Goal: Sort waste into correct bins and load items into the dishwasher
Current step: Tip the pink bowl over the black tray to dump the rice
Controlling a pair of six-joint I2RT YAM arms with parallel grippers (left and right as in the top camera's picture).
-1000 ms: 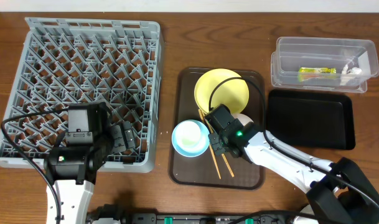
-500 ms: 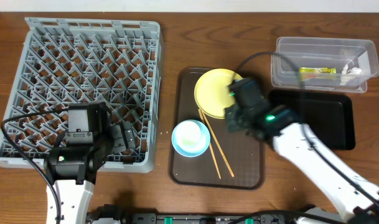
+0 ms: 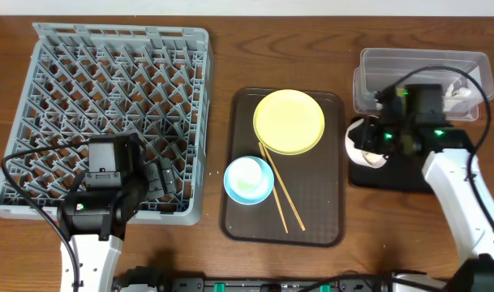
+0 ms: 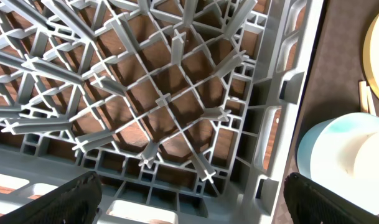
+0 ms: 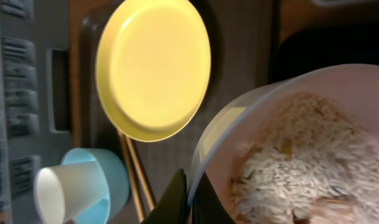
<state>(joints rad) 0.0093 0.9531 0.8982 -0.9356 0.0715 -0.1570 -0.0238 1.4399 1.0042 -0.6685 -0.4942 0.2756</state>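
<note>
My right gripper (image 3: 375, 144) is shut on the rim of the white bowl (image 3: 354, 146), holding it tilted over the left edge of the black tray (image 3: 393, 177). In the right wrist view my fingers (image 5: 192, 200) pinch the bowl's rim (image 5: 220, 134), and beige crumbly leftovers (image 5: 301, 155) lie inside. The yellow plate (image 3: 289, 122), the light blue bowl (image 3: 248, 180) with the white cup (image 5: 61, 190) in it, and the chopsticks (image 3: 279, 193) lie on the brown tray (image 3: 328, 219). My left gripper (image 3: 161, 180) is open and empty over the dish rack's (image 3: 109, 97) front right corner.
The clear tub (image 3: 421, 61) stands behind the black tray; my right arm hides most of what is in it. In the left wrist view the rack's pegs (image 4: 177, 106) lie under my open fingers (image 4: 195, 208), with the blue bowl (image 4: 329, 146) at right.
My right gripper has carried the white bowl from the brown tray to the right, to over the black tray's left edge. The yellow plate is now uncovered. The left arm has not moved.
</note>
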